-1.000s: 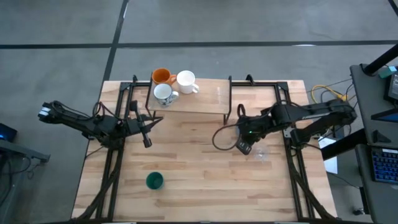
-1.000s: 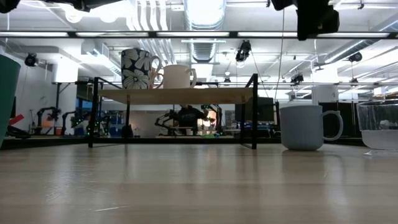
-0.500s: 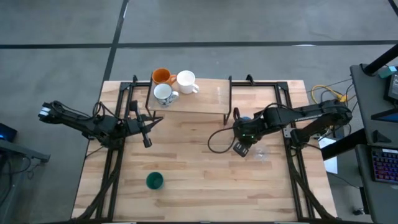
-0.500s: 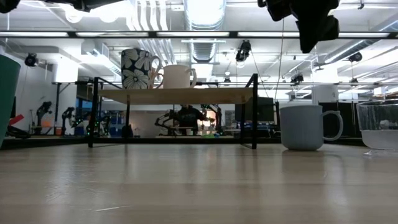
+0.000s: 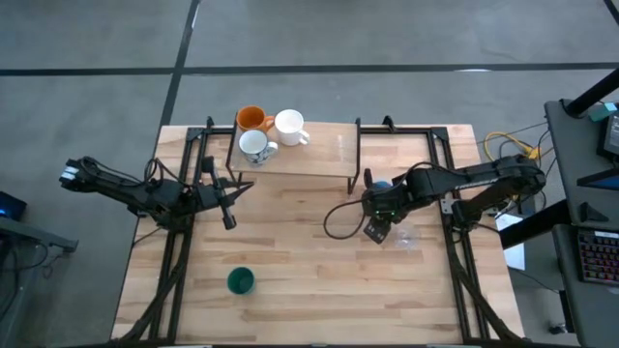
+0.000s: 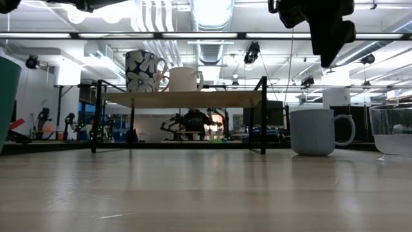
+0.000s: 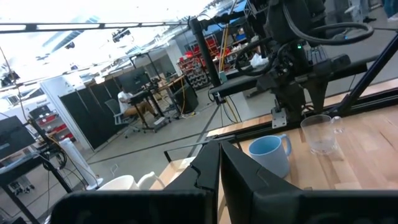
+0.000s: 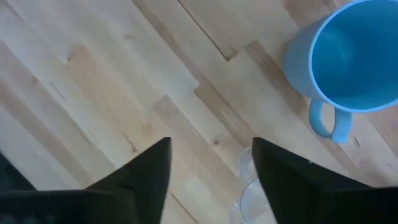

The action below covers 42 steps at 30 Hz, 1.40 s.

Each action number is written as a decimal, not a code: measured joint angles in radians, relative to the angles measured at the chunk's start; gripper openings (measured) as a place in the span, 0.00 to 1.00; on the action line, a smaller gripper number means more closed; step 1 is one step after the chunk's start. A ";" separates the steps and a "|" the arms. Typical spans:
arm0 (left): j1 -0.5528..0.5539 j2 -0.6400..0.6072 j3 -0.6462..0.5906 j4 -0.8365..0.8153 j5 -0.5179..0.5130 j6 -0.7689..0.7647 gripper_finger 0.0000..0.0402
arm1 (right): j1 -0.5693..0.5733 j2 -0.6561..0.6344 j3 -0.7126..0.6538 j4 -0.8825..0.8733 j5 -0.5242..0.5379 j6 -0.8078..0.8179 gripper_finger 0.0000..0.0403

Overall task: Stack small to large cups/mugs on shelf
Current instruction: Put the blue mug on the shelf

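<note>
Right wrist view shows you the right gripper with fingers apart, holding nothing, above the table. Your blue mug stands upright, mouth up, handle toward the glass. Left gripper is closed, empty.

Even, bright light is falling on the table in the high view, with only soft, short shadows showing under the shelf. In the low view, ceiling strip lights are blowing out to white overhead, silhouetting the shelf's legs; the near tabletop is blurring, and the glass is catching pale reflections. The left wrist view is glaring through bright overhead panels, its near fingers looming dark and soft. The right wrist view is looking flat and evenly lit, its fingers blurring at the edges.
</note>
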 joint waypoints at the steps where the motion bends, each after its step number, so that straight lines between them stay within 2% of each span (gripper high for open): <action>1: 0.000 0.000 0.000 0.000 0.000 0.000 0.00 | -0.006 0.001 0.000 0.000 0.001 -0.001 0.59; 5: 0.000 0.000 0.000 0.000 0.000 0.000 0.00 | -0.016 0.001 0.000 0.005 0.002 -0.009 0.68; 9: 0.000 0.000 0.000 0.000 0.000 0.000 0.00 | -0.015 0.001 0.001 0.009 0.002 -0.009 0.70; 20: 0.000 0.000 0.000 0.000 0.000 0.000 0.00 | -0.015 0.001 0.002 0.008 0.006 -0.011 0.68; 34: 0.000 0.000 0.000 0.000 0.000 0.000 0.00 | -0.017 0.000 -0.006 0.007 0.129 -0.042 0.65; 42: 0.000 0.000 0.000 0.000 0.000 0.000 0.00 | -0.047 0.000 -0.062 0.013 0.142 -0.048 0.64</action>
